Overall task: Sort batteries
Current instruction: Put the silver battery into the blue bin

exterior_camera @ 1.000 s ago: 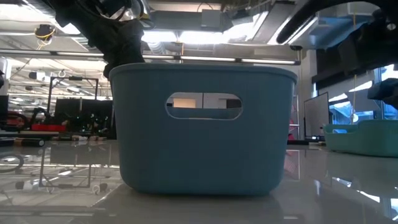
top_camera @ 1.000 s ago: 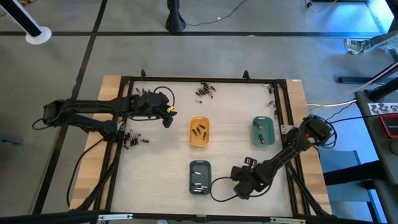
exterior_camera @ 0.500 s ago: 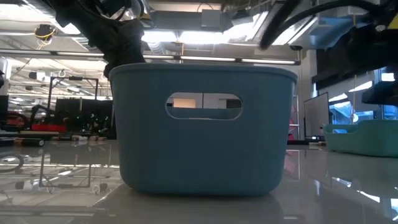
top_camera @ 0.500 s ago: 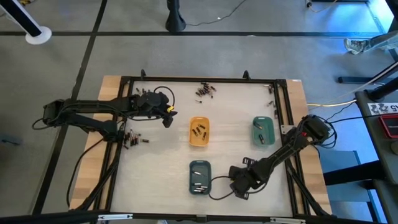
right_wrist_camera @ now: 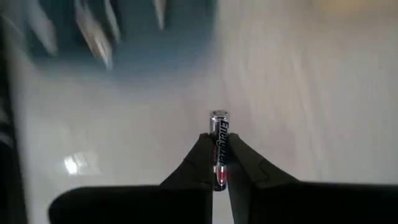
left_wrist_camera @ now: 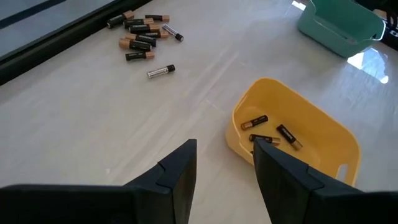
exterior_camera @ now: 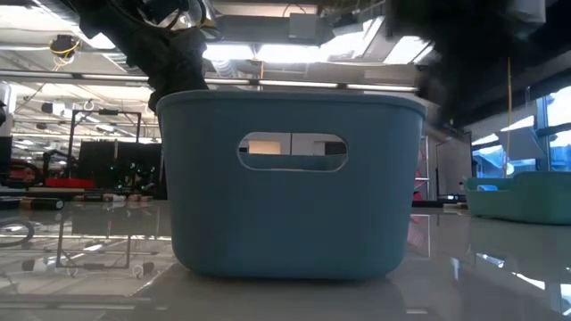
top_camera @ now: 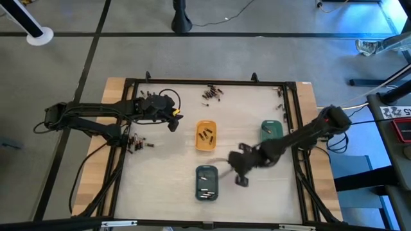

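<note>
While three trays are seen from above, the orange tray (top_camera: 205,136) sits central, the green tray (top_camera: 271,135) at its 3 o'clock and the slate-blue tray (top_camera: 206,182) at its 6 o'clock, each holding a few batteries (top_camera: 205,135). From table height, mostly the blue tray's end wall is met. Past the left gripper (left_wrist_camera: 224,168), fingers parted and empty, four cells are counted in the orange tray. One Energizer battery (right_wrist_camera: 219,147) is pinched by the right gripper (right_wrist_camera: 217,164).
</note>
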{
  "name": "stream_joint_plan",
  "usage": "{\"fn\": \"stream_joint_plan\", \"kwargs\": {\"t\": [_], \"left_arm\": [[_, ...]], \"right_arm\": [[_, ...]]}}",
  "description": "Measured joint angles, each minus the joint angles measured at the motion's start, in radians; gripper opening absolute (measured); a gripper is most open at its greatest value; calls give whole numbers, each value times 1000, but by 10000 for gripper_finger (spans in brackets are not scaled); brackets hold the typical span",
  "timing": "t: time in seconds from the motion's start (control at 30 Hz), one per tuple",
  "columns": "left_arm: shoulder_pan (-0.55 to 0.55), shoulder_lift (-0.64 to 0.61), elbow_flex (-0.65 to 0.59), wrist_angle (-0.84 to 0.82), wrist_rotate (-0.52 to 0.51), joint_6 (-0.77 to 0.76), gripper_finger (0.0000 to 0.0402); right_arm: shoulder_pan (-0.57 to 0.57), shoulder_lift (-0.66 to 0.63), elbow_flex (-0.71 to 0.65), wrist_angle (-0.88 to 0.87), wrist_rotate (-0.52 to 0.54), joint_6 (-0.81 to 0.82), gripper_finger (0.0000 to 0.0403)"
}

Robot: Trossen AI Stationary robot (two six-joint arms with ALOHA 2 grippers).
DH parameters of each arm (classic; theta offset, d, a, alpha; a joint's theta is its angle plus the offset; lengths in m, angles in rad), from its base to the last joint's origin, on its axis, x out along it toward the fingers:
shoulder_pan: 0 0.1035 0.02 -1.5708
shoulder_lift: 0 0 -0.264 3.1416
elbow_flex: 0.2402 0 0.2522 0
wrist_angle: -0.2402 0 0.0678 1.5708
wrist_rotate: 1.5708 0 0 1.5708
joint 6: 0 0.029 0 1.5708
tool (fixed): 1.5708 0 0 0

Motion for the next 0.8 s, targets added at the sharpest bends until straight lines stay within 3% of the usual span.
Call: {"fn": "stream_joint_plan", "kwargs": {"t": [0.1, 0.4, 0.57, 0.8], "left_arm": [[0, 0, 0, -7, 0, -3, 147], [-1, 0, 0, -45, 19, -21, 147], [-6, 0, 0, -126, 39, -61, 147], [-14, 0, 0, -156, 41, -70, 147]], "right_arm": [[-48, -2, 20, 158, -45, -96, 18], [-152, 151, 35, 391, -251, -280, 18], [-159, 237, 103, 406, -306, -353, 18], [-166, 293, 185, 295, -344, -401, 18]]}}
